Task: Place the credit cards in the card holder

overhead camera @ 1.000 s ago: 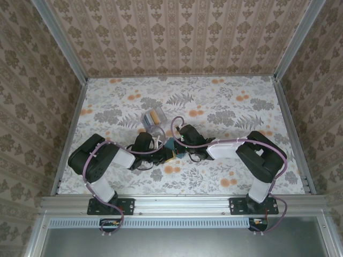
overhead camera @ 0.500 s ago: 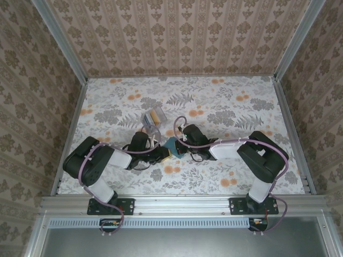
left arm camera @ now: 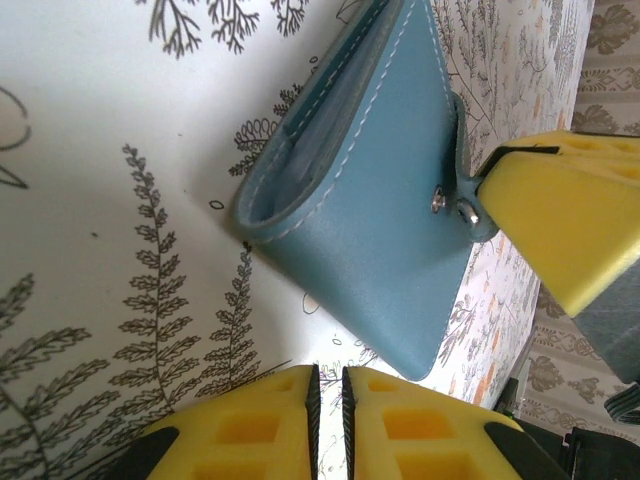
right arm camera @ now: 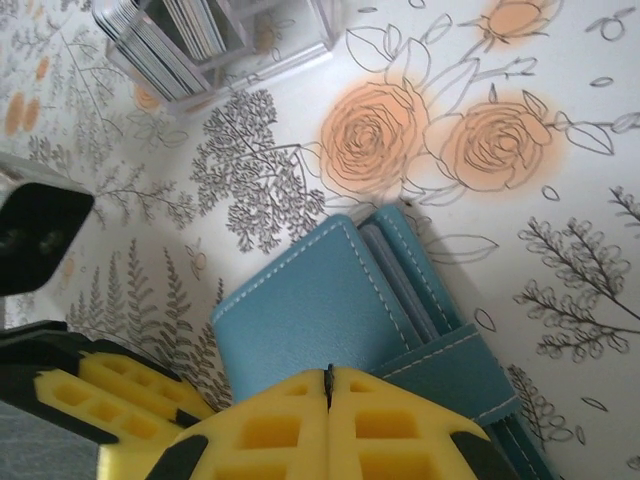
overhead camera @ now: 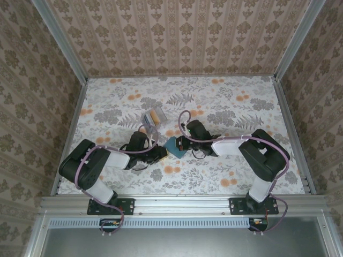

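From overhead, I see both arms reaching in to the middle of the flowered surface, meeting at a teal wallet that is tilted up off it between them. The card holder stands just beyond the wallet, toward the back and a little left, apart from it. A yellow-orange card stands upright in one of its slots. On my right wrist camera the clear holder has several thin cards standing on edge in it, but I cannot make out their colours there.

My left pincer is almost closed, with just a slim gap between the yellow fingers and nothing in it. It sits low over the surface, just beside the wallet's near corner and not touching it.

My right pincer is closed tight, fingers meeting in a single line. Its tip rests against the wallet's snap tab. I cannot tell whether the tab is pinched or only pressed. The wallet gapes slightly along one edge, with pale lining inside.
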